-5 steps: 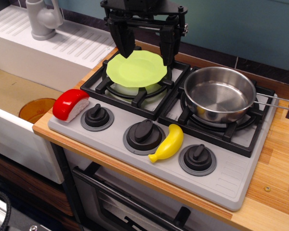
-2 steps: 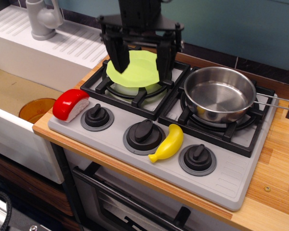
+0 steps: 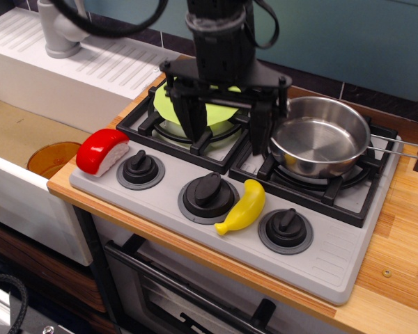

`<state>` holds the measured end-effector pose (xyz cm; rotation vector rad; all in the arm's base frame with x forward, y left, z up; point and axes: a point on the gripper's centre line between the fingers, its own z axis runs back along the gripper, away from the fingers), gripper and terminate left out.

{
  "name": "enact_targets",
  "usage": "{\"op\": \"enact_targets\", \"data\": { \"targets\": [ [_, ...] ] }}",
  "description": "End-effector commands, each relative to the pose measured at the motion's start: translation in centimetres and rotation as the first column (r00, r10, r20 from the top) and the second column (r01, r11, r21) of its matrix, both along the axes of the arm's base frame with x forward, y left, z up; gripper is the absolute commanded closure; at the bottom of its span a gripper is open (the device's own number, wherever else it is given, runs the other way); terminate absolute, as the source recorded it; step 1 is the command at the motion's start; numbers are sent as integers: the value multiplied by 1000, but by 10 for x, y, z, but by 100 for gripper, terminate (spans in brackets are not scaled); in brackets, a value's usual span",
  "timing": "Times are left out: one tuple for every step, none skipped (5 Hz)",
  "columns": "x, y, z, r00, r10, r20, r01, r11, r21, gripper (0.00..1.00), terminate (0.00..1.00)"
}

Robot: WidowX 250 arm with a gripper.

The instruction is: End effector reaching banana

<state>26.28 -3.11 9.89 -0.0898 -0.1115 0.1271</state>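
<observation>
The yellow toy banana (image 3: 242, 206) lies on the grey front panel of the toy stove, between the middle knob (image 3: 208, 194) and the right knob (image 3: 286, 227). My black gripper (image 3: 228, 134) hangs from the bulky black arm above the seam between the two burners, behind and above the banana. Its two dark prongs are spread wide apart and hold nothing. It does not touch the banana.
A green plate (image 3: 175, 107) sits on the left burner, partly hidden by the gripper. A steel pan (image 3: 322, 141) sits on the right burner, close to the right prong. A red-and-white toy sushi (image 3: 101, 150) lies at the stove's left edge. A sink and faucet (image 3: 59, 28) are at the back left.
The gripper has moved forward, right and down, from over the green plate toward the banana. Its prongs stay open. The banana and other objects have not moved.
</observation>
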Motion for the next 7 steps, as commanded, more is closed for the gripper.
{"op": "enact_targets", "data": {
  "targets": [
    [-10,-12,-18,992,-12,122,15,1000,-21,0,0],
    [-16,-16,-31,989,-9,147,14,999,-33,0,0],
    [-23,-18,-34,983,-8,181,17,999,-47,0,0],
    [-26,-21,-40,982,3,190,5,999,-40,0,0],
    [-24,-25,-49,978,-1,206,11,999,-46,0,0],
    [-19,-29,-60,975,11,223,4,998,-66,0,0],
    [-17,-30,-71,973,12,229,6,997,-77,0,0]
  ]
}}
